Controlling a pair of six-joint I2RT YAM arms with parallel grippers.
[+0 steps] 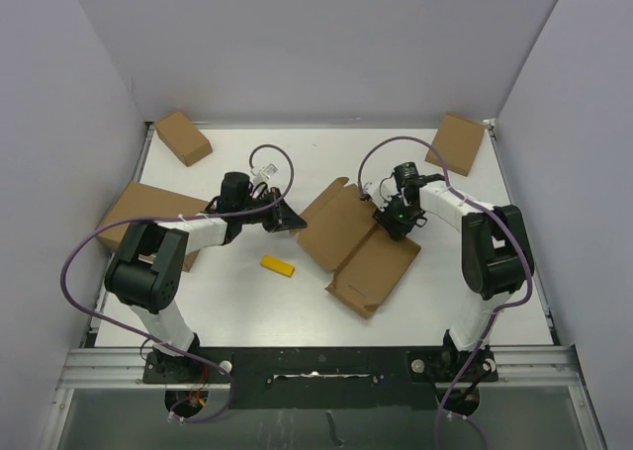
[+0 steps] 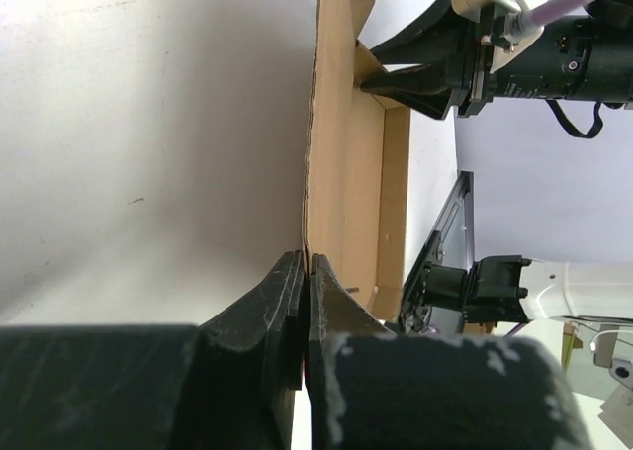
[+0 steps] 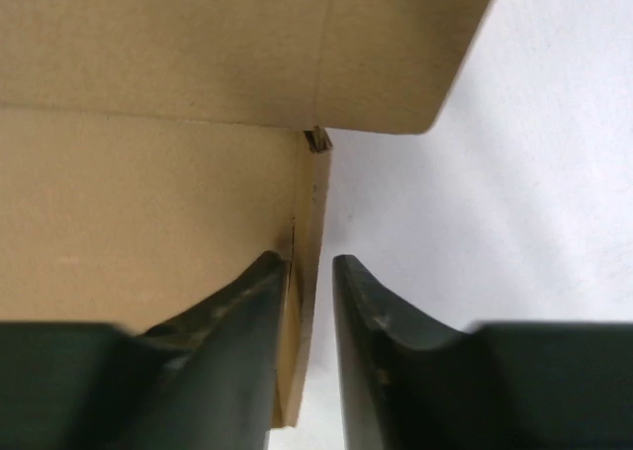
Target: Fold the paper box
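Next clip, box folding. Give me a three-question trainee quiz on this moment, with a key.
1. True or false: the yellow block lies on the table, outside the paper box.
2. The right gripper has its fingers: A, either side of a flap of the box; B, on the yellow block; C, clear of everything.
3. Is the left gripper open or shut?
Key: 1 true; 2 A; 3 shut.

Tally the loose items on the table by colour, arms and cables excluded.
Brown cardboard: 4 (paper box, back-left box, back-right piece, left-edge box)
Yellow: 1 (block)
Total: 5
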